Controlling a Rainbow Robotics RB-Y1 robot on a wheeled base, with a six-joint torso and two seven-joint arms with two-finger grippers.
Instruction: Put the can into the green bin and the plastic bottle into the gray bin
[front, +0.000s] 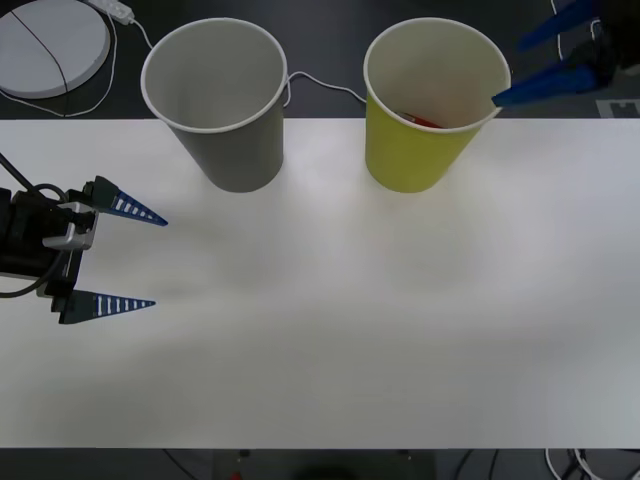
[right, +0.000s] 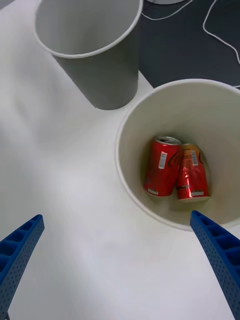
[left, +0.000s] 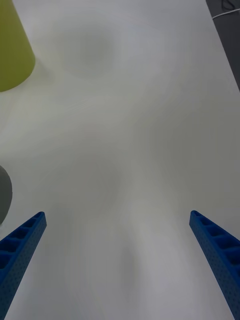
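Can (right: 161, 173) is down in the green bin (front: 412, 155), and we count two of them in there: a second red can (right: 192, 173) lies right beside it, the pair touching on the pale floor of the bin, silver tops pointing toward the far wall.

Biggest thing first: we have the white table (front: 350, 330) running the full width before us. On it, along the far edge, stand the two bins. The gray bin (front: 228, 140) sits upright toward our left, the green bin toward our right, near each other but apart. From the front we catch just a sliver of red inside the green bin's rim.

Beyond the table, on the dark floor, there's a round white disc (front: 50, 45) and a thin white cable (front: 325, 85) trailing behind the bins.

Now the arms. Our right gripper (front: 535, 60) hangs above and just right of the green bin, blue fingers (right: 220, 250) spread wide with nothing between them, one tip at the bin's rim as we see it from the front. Our left gripper (front: 150, 260) is low over the table's left side, well apart from both bins, its fingers (left: 215, 250) splayed wide too, carrying nothing, bare tabletop beneath them.
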